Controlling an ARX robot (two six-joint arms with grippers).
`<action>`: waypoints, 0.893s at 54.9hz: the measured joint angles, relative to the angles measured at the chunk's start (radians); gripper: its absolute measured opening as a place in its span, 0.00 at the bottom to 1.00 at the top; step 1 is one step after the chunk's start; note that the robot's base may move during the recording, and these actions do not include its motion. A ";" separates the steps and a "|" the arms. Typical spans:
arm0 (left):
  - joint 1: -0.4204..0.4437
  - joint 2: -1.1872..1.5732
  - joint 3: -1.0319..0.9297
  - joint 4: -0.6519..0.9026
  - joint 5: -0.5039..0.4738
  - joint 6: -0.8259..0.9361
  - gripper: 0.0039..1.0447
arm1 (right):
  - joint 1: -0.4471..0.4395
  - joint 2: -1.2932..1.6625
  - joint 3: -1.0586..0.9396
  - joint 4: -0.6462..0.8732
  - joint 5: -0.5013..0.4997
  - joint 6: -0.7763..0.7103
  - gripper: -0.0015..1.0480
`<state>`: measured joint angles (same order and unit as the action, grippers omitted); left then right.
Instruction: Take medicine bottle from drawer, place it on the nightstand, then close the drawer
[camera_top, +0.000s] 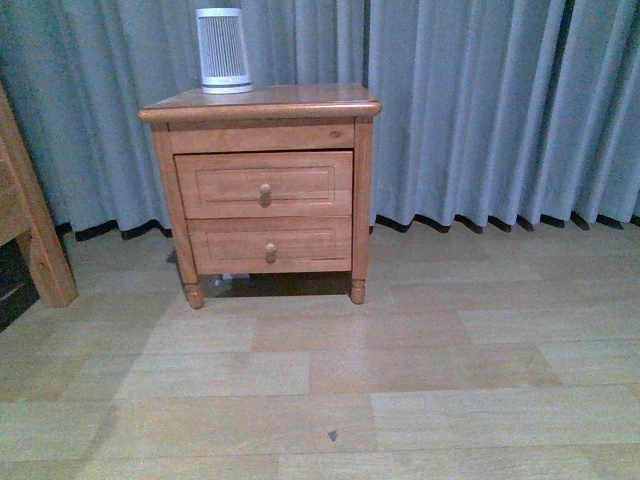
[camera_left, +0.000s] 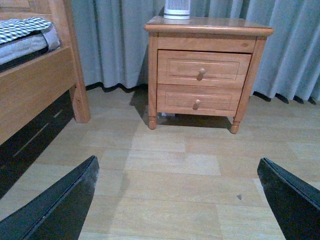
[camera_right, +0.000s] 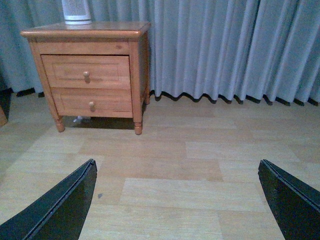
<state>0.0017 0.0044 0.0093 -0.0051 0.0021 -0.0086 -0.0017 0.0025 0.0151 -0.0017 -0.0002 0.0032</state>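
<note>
Grey-blue curtains (camera_top: 480, 110) hang in folds behind everything, and pale wood flooring (camera_top: 400, 370) runs toward me. From the front camera I see the nightstand (camera_top: 260, 111) standing square against the curtains, its front facing me. The drawer (camera_top: 300, 185) is pushed fully in, its long side running left to right and its round knob (camera_top: 265, 193) pointing straight out at the camera. The shallower lower drawer (camera_top: 310, 240) beneath it is also shut. I cannot see the medicine bottle in any view, since the closed drawer hides its inside. A white ribbed cylinder (camera_top: 222, 48) stands upright on the back left of the top; I can read no writing on it. A wooden bed leg (camera_top: 35, 240) sits at far left.

The left gripper (camera_left: 177, 160) hangs above bare floor well short of the nightstand, its dark fingers (camera_left: 65, 210) spread wide with nothing between them. The right gripper (camera_right: 176, 161) is likewise spread wide over the floor and holds nothing.
</note>
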 joint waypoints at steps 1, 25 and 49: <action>0.000 0.000 0.000 0.000 0.000 0.000 0.94 | 0.000 0.000 0.000 0.000 0.000 0.000 0.93; 0.000 0.000 0.000 0.000 0.000 0.000 0.94 | 0.000 0.000 0.000 0.000 0.000 0.000 0.93; 0.000 0.000 0.000 0.000 -0.001 0.000 0.94 | 0.000 0.000 0.000 0.000 0.000 0.000 0.93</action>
<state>0.0017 0.0044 0.0093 -0.0051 0.0013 -0.0086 -0.0017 0.0025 0.0151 -0.0017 -0.0002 0.0032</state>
